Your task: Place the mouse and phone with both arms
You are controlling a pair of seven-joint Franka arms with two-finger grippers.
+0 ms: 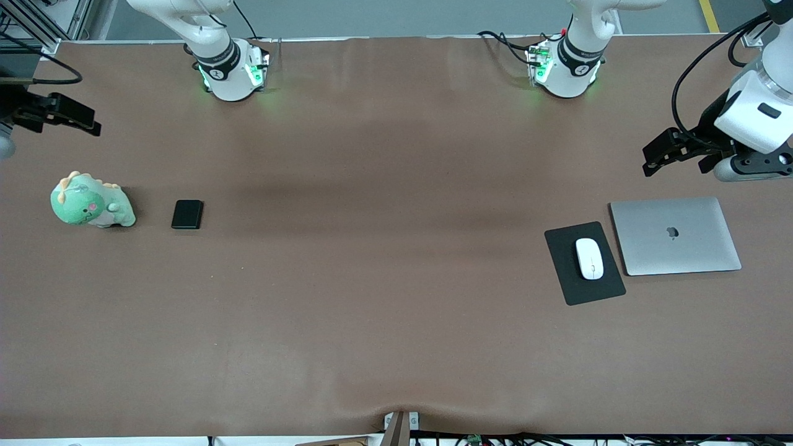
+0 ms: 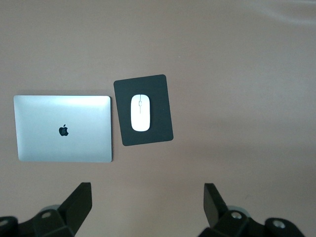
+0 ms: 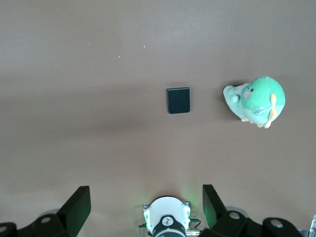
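Observation:
The white mouse [image 1: 590, 258] lies on a black mouse pad [image 1: 570, 286] toward the left arm's end of the table. It also shows in the left wrist view [image 2: 140, 112]. The black phone [image 1: 187, 214] lies flat toward the right arm's end and shows in the right wrist view [image 3: 178, 100]. My left gripper [image 1: 650, 160] hangs high over the table beside the laptop, open and empty [image 2: 148, 202]. My right gripper [image 1: 83, 121] hangs high over the right arm's end, open and empty [image 3: 146, 202].
A closed silver laptop [image 1: 675, 235] lies beside the mouse pad [image 2: 160, 126]. A green dinosaur plush [image 1: 92, 203] sits beside the phone, toward the table's end. Another robot arm's base [image 3: 168, 219] shows between the right fingers.

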